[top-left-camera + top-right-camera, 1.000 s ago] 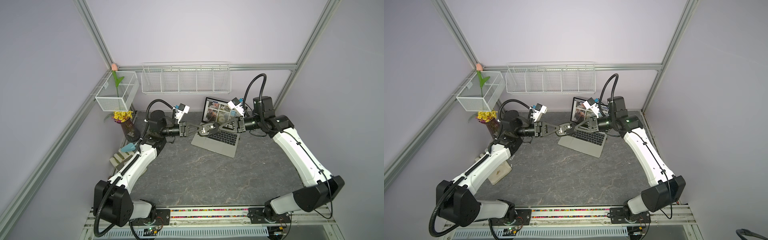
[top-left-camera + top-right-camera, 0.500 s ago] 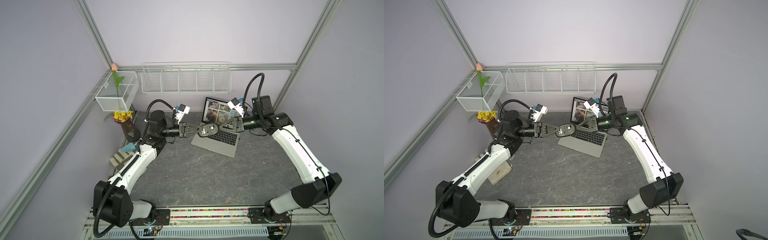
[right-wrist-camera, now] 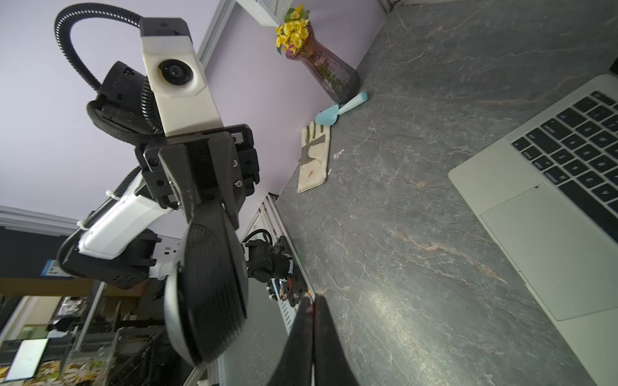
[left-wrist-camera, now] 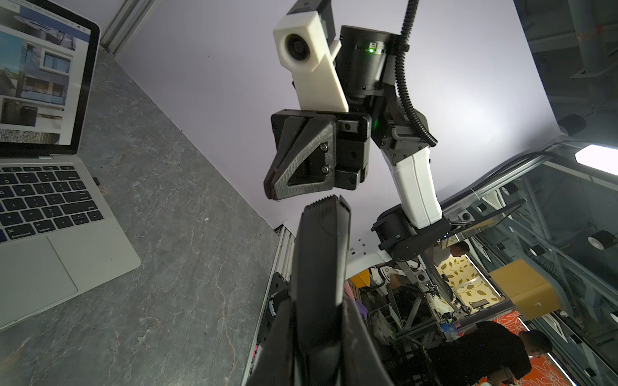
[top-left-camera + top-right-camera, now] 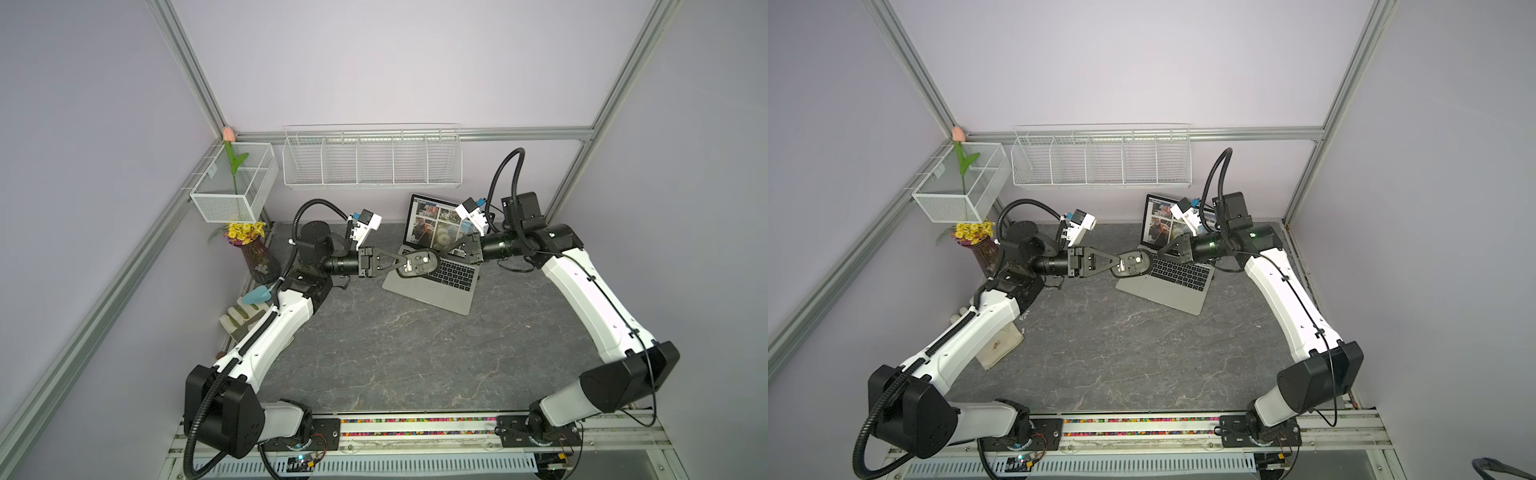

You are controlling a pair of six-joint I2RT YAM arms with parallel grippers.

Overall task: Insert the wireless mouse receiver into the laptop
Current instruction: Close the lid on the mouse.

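The left gripper (image 5: 400,266) clamps the mouse (image 5: 420,263) over the laptop (image 5: 428,291), at 12 o'clock on the table (image 5: 415,357). The right gripper (image 5: 445,252), fingers nearly together at the mouse's 3 o'clock, may or may not pinch the wireless mouse receiver, which is too small to make out. A slack pinch would drop it.

Top views, pair: set high at the cell's front, facing down toward the lilac back wall (image 5: 395,83), far off; both take in the whole grey marbled tabletop (image 5: 415,353) and slim silver-grey laptop (image 5: 428,291).
Left wrist view: close, low, tilted, facing the right gripper (image 4: 272,195).
Right wrist view: close, facing the left gripper (image 3: 212,214).
Both wrist views share the laptop's trackpad (image 4: 30,267).
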